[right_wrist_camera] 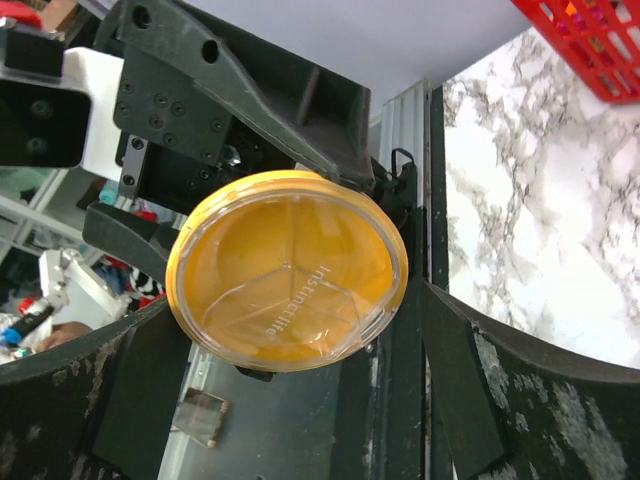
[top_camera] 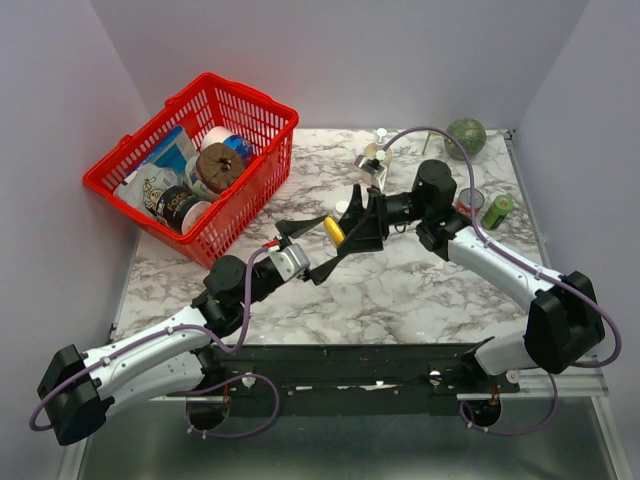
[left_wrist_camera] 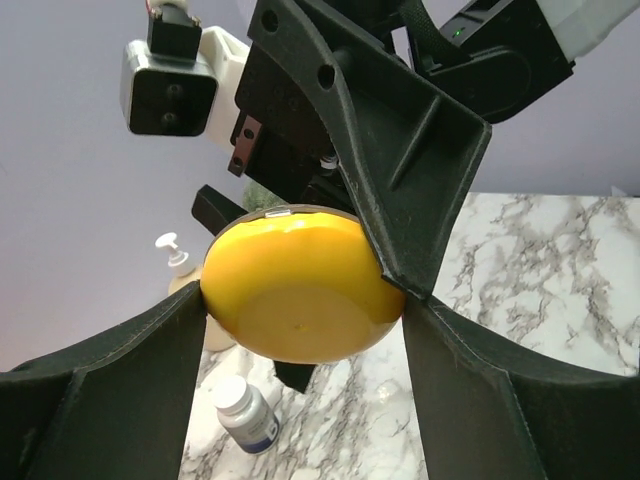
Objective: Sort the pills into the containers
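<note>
Both arms meet mid-tabletop (top_camera: pixel 400 290) with the yellow case (top_camera: pixel 333 231) held in the air between them.

- Left pincer (left_wrist_camera: pixel 305 305): pinching the case across its rim, a finger on each side. The solid yellow base faces its camera.
- Right pincer (right_wrist_camera: pixel 295 300): open around the rim from the opposite side. The clear lid faces its camera, with three compartments visible under it.
- The two sets of fingers sit crossed around the disc, so each has a free stretch of edge and they don't collide.

My read is that the two-armed pose is either a handover or one arm bracing the case while the other works the lid. The frames don't show which. Holding it clear of the tabletop gives both wrists room to rotate.

Pills: none visible in any view. The compartments look empty through the lid, but glare makes that uncertain.

The white bottle (left_wrist_camera: pixel 245 412) stands upright on the marble below the case, cap on, near the pump bottle (left_wrist_camera: pixel 180 262). I can't pick out the clear dish with confidence from the top view. The red basket (top_camera: pixel 195 150) sits far left, well apart from the action.

Risk: if one pincer lets go before the other has a firm grip, the smooth round rim could slip.
</note>
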